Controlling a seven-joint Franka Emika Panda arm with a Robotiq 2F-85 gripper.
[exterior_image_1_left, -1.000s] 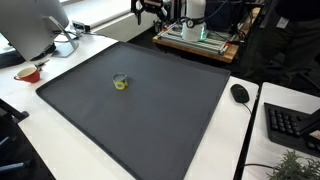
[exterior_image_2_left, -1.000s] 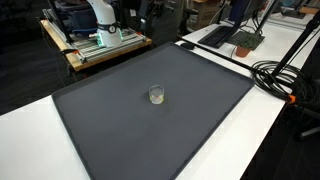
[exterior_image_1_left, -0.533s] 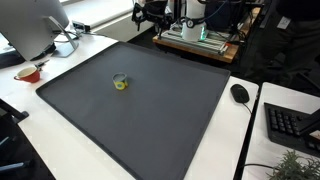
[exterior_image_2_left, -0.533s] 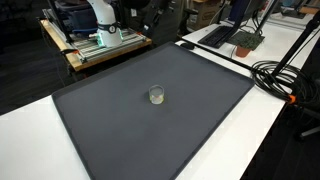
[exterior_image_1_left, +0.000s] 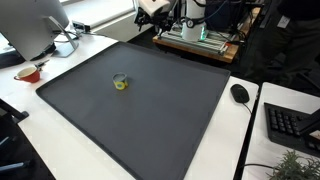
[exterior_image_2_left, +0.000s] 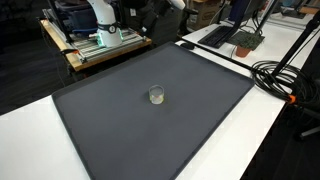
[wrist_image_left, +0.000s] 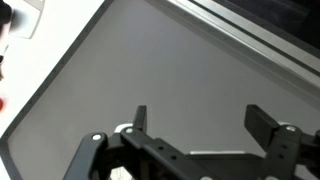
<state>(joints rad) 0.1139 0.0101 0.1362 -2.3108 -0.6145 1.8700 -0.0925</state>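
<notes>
A small clear glass with something yellow at its bottom (exterior_image_1_left: 120, 81) stands upright near the middle of a dark grey mat (exterior_image_1_left: 160, 125); it also shows in the other exterior view (exterior_image_2_left: 156, 95). My gripper (exterior_image_1_left: 151, 9) hangs high above the mat's far edge, well away from the glass, and is only partly in view in both exterior views (exterior_image_2_left: 160, 5). In the wrist view the gripper (wrist_image_left: 200, 115) is open and empty, with bare mat (wrist_image_left: 180, 55) between its fingers. The glass is out of the wrist view.
A monitor (exterior_image_1_left: 30, 25) and a red mug (exterior_image_1_left: 28, 72) stand beside the mat on the white table. A mouse (exterior_image_1_left: 240, 93), a keyboard (exterior_image_1_left: 290, 125) and a plant (exterior_image_1_left: 292, 166) lie on the opposite side. Black cables (exterior_image_2_left: 280, 75) lie near one mat corner. The arm's base frame (exterior_image_2_left: 100, 42) stands behind.
The gripper has lowered and turned slightly at the far edge of the mat. The glass has not moved.
</notes>
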